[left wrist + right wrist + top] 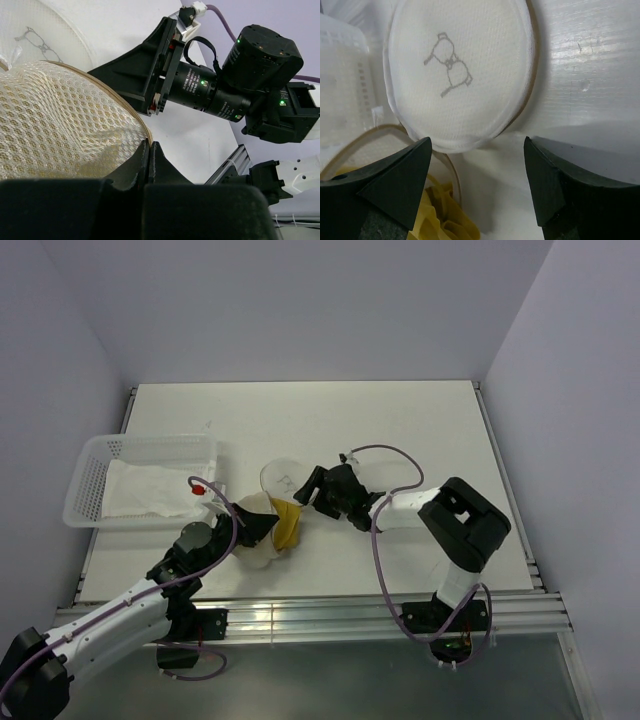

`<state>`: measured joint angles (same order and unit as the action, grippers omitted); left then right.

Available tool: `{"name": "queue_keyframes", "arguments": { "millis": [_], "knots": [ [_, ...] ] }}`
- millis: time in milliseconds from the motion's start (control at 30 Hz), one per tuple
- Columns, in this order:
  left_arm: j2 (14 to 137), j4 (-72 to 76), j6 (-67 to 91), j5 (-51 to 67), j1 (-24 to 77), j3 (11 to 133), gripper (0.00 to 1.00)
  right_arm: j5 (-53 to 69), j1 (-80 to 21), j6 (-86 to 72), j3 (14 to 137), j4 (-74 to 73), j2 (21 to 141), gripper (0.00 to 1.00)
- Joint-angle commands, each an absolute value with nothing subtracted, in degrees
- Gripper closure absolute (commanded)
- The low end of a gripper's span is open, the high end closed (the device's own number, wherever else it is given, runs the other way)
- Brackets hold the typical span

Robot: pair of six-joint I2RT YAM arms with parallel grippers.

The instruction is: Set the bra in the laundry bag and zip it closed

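Near the worktop's (400,430) front edge, from above, laundry bag (262,552) with bra (288,525) seen in its open mouth, left gripper (252,525) closed on the bag rim, right gripper (308,490) spread beside it, left wrist, fingers (162,162) pinched on the brown rim, right wrist, jaws held wide before the round lid (460,75).

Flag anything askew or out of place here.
The bra spills over the open rim of the laundry bag rather than sitting fully inside, and the bag's lid is flipped wide open, unzipped.
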<state>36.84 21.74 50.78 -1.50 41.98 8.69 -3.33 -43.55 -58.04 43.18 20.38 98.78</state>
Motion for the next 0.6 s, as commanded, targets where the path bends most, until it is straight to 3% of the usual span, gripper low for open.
{"name": "queue_keyframes", "arguments": {
  "millis": [0,300,367,467,500,567],
  "knots": [
    [36.7,24.8,51.1,-0.4,42.1,8.5,1.0,-7.0,-43.2,-64.9,44.8,24.7,101.0,0.2],
    [35.7,24.3,50.9,-0.5,42.1,8.3,1.0,-7.6,-41.0,-71.0,47.7,25.0,108.1,0.36],
    [35.7,24.2,50.8,-0.5,42.1,8.3,1.0,-7.6,-40.4,-71.7,48.2,25.4,109.4,0.43],
    [35.8,23.7,50.6,-0.5,42.1,8.4,1.0,-8.1,-39.7,-72.2,48.3,27.8,109.2,0.63],
    [35.6,23.6,50.6,-0.4,42.1,8.4,1.0,-8.5,-39.6,-72.7,46.8,29.8,108.6,0.75],
    [35.3,23.1,50.5,-0.4,42.1,8.6,1.0,-10.9,-39.6,-72.8,43.1,39.2,105.8,0.81]
  ]
}}
